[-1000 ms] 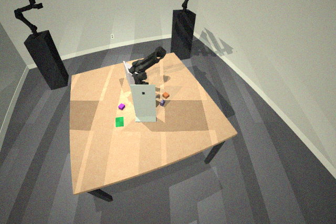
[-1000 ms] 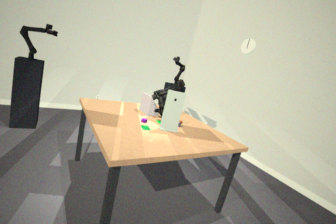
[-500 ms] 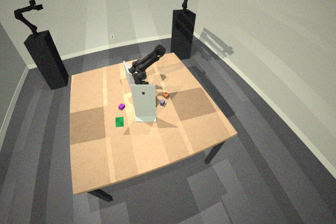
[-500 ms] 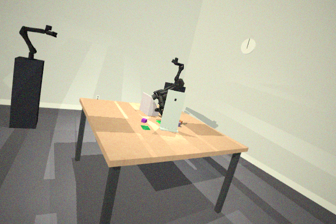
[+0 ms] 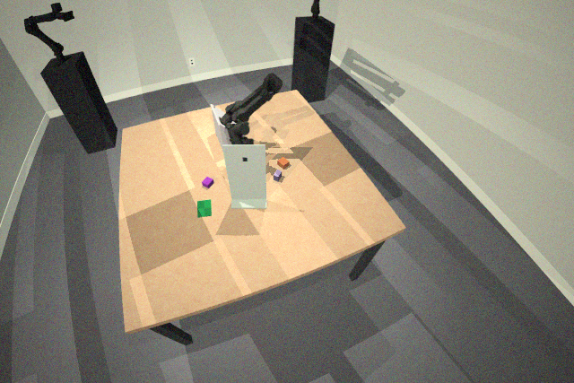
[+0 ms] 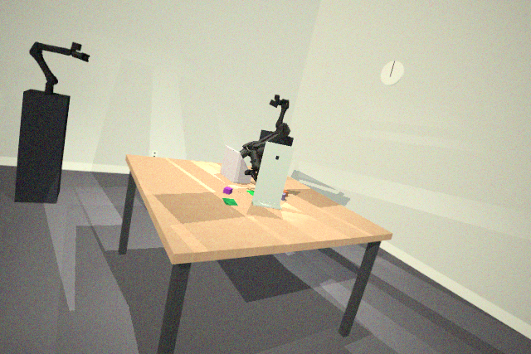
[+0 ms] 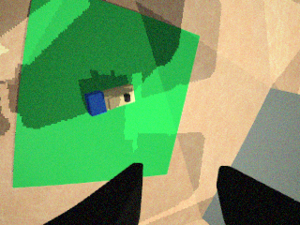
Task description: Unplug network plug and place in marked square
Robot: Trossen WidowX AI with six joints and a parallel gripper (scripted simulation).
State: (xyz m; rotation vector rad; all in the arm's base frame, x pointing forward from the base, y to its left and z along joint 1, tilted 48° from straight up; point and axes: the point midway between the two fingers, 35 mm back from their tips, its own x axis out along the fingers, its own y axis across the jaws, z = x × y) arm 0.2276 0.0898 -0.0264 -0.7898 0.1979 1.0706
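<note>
The plug (image 7: 114, 99), a beige body with a blue end and a small dark spot, lies on the green marked square (image 7: 150, 145) in the wrist view, inside its edges. The square also shows partly in the exterior view (image 6: 250, 192), behind the upright pale panel. My gripper (image 7: 180, 174) is open, with a gap between its two black fingers. No plug is between them; it lies ahead of the fingertips, apart from them. The arm stands between the pale panel (image 5: 245, 184) (image 6: 272, 181) and a white panel (image 6: 233, 166). The panels' sides facing the arm are largely hidden.
A grey-blue surface (image 7: 274, 136) is close to the right finger in the wrist view. Another green patch (image 5: 204, 208) (image 6: 230, 201) and a purple block (image 5: 207, 182) (image 6: 227, 190) are left of the pale panel. An orange block (image 5: 282, 162) and a lilac block (image 5: 277, 176) are on its right.
</note>
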